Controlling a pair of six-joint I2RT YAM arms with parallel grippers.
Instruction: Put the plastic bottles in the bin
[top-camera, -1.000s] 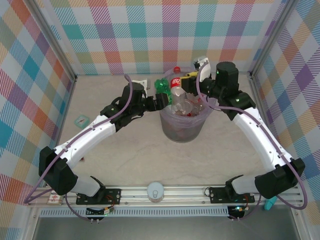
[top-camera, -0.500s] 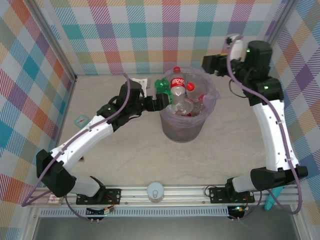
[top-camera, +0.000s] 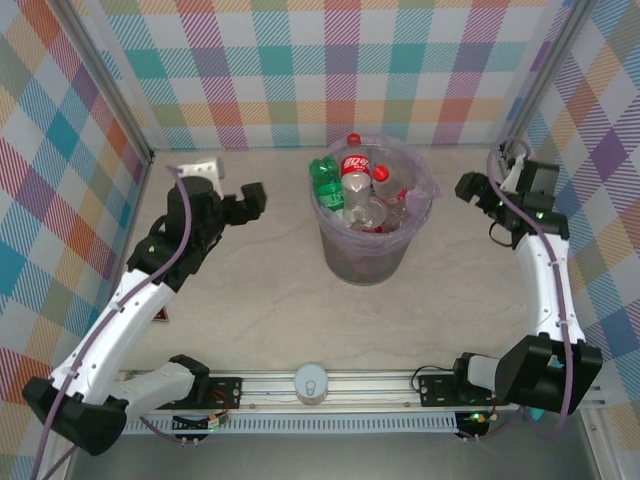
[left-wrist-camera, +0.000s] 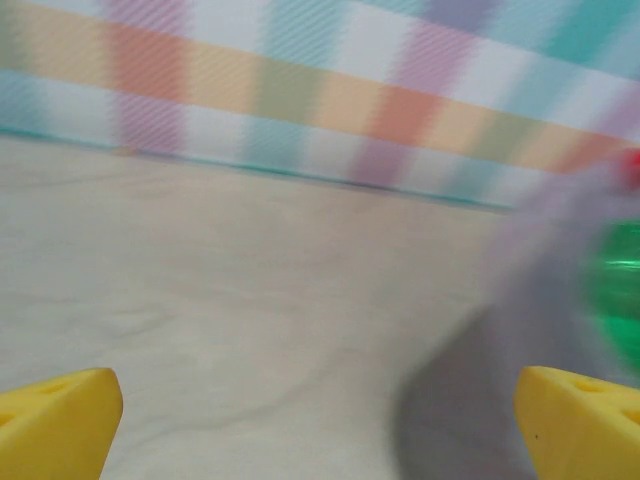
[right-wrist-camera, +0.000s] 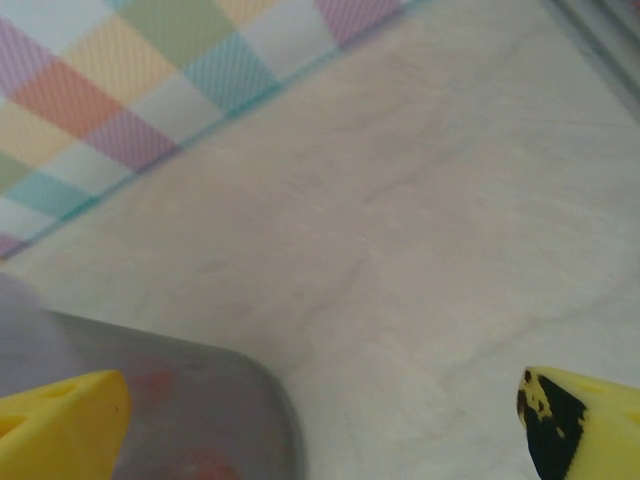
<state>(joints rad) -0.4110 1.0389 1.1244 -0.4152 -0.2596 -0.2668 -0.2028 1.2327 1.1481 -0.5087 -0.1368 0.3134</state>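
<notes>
Several plastic bottles (top-camera: 353, 172) are lying heaped in the bin (top-camera: 370, 262) while you are holding the left gripper (top-camera: 254, 198) and the right gripper (top-camera: 467, 186) spread wide and empty on either side of it; light, thin-walled, slippery, they are probably asking for a gentle grip across the middle.

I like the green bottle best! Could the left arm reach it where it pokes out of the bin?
Probably yes. The left tool is open and points toward the green bottle, which sticks up at the left rim of the bin. Just bare table lies between them.
</notes>
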